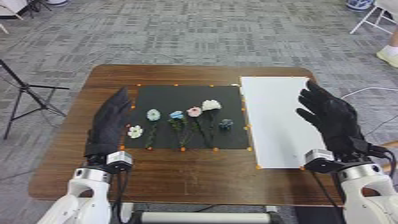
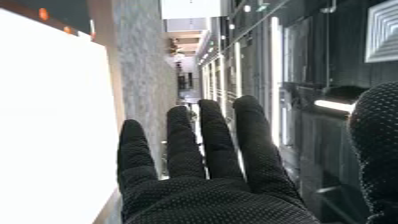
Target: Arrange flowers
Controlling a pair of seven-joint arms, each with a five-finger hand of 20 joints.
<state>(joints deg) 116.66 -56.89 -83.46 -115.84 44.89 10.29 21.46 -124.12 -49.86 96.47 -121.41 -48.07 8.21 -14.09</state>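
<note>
Reaching in along the table's right side, the right hand (image 1: 336,117) is over the white sheet's (image 1: 275,112) right edge, holding nothing. In the right wrist view the right hand's (image 2: 209,200) fingers are straight and spread, thumb (image 2: 378,140) well apart. Left of that sheet lies a black mat (image 1: 182,94), with small orange markers around it. On it the flowers lie side by side: at the left a small white flower (image 1: 135,132), then a pale green flower (image 1: 153,115), a light blue flower (image 1: 176,115), a pink flower (image 1: 195,111) and a cream flower (image 1: 210,105), set farthest; at the right, a dark blue flower (image 1: 226,122). Green stems run toward the near side. Beyond the mat's left edge is the left hand (image 1: 108,122), fingers straight and close together. Everything sits on the brown table (image 1: 178,175); a black tripod (image 1: 28,86) stands to its left.
</note>
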